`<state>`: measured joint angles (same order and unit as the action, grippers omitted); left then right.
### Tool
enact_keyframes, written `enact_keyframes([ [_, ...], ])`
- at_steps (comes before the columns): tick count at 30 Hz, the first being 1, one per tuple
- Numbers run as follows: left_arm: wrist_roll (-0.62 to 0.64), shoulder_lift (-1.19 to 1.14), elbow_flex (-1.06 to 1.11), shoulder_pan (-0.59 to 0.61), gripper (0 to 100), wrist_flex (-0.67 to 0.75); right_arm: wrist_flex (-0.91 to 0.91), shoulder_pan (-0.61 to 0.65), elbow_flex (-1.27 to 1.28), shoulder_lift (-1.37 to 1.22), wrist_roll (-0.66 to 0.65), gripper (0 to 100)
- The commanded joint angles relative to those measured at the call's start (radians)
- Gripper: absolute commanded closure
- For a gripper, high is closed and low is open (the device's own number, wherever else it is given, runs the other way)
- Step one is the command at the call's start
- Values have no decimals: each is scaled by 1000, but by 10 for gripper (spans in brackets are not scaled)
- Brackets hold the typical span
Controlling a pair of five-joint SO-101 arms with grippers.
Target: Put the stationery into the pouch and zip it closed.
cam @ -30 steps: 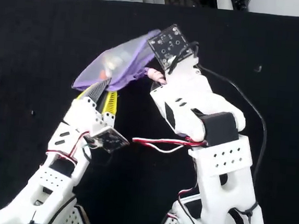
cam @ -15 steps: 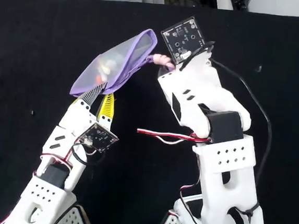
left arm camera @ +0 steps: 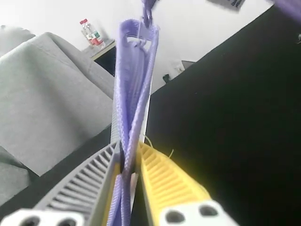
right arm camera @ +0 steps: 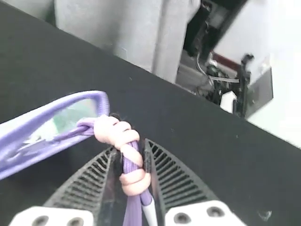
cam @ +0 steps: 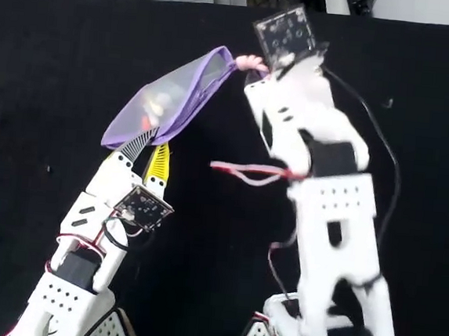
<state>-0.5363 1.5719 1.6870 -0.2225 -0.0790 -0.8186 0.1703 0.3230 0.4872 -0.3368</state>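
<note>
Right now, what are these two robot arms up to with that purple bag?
Two robot arms hold a purple pouch up above the black table. The left gripper pinches one end of it. The right gripper is shut on the pink cord of its zip at the other end. A few small things show through its clear side. I cannot tell whether the zip is fully closed.

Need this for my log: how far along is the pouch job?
Done: items sit inside the pouch. In hand: left gripper clamps one end, right gripper grips the pink zip cord at the other. Left: finishing the zip; I cannot tell whether it is fully closed.
</note>
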Motion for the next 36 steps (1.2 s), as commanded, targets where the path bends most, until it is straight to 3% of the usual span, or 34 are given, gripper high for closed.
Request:
enact_keyframes([
  [1,38,6,21,21,973,-11,74,-114,-171,-133,2,987],
  [22,38,3,22,22,973,-29,72,-270,-688,-628,38,987],
  [36,44,0,22,27,971,-29,-11,-187,-699,-680,63,987],
])
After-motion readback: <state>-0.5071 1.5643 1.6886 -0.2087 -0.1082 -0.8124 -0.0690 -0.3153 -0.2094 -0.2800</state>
